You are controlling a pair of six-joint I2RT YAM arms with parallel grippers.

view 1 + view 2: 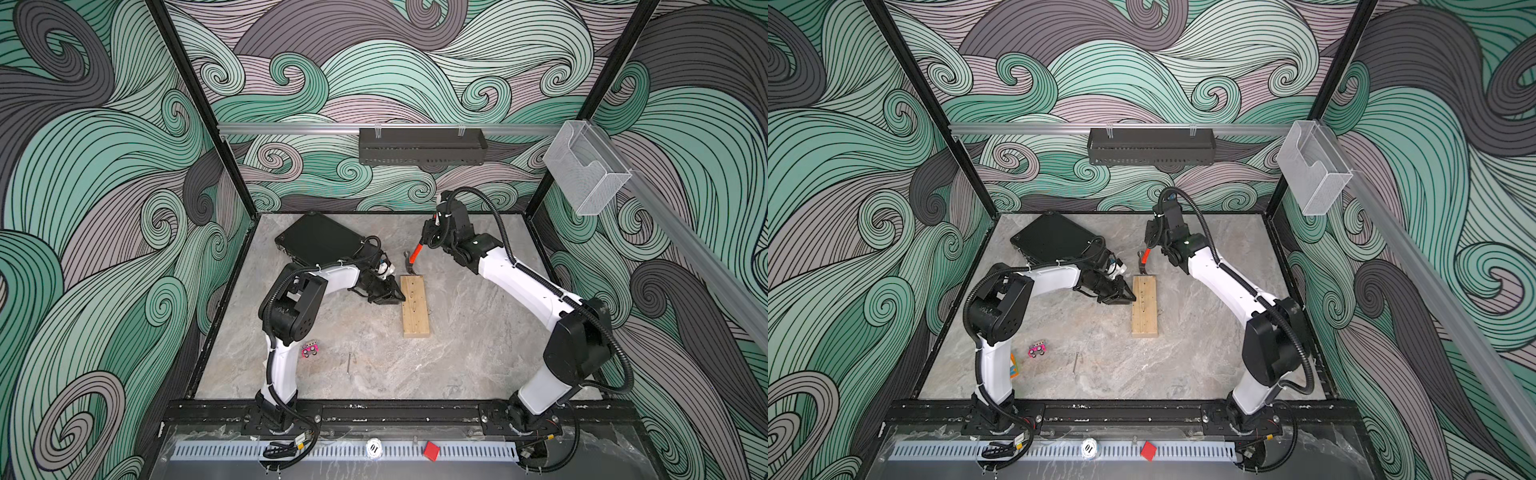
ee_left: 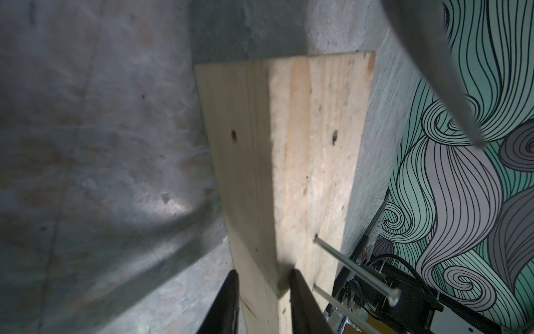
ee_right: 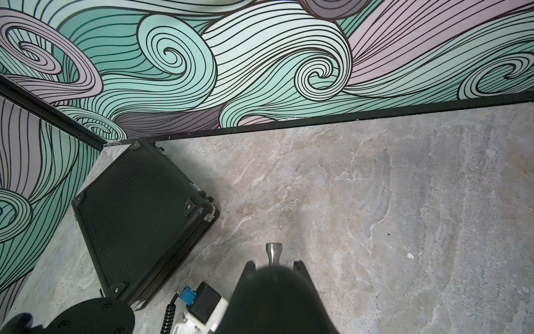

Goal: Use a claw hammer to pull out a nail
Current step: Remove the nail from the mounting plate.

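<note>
The right jaws are gripping the black handle of the grey-headed, orange-necked claw hammer (image 1: pixel 414 254), its head at the pale wooden plank's (image 1: pixel 415 316) upper end, frame centre. The left jaws are clamping the plank's edge. The claw should be forking under the head of the steel nail (image 2: pixel 355 267), then rocking. The left jaws are crowding the nails. The ribbed black case (image 1: pixel 318 241) is sitting upper left on the counter (image 1: pixel 478 353), well apart.

Our right hand (image 3: pixel 274 264) sat clamped on the black handle of the claw hammer (image 3: pixel 274 251), whose grey steel head poked out just past the two black fingers (image 3: pixel 250 267). Beyond lay the grey marble-patterned desk (image 3: pixel 375 202). A flat black ribbed hard case (image 3: pixel 138 214) rested by the corner of the teal and lilac swirl-patterned wall (image 3: pixel 260 57). Just beside the case we saw a white arm segment (image 3: pixel 202 321) carrying a small black box (image 3: pixel 206 297) with a blue plug (image 3: pixel 187 292).
</note>
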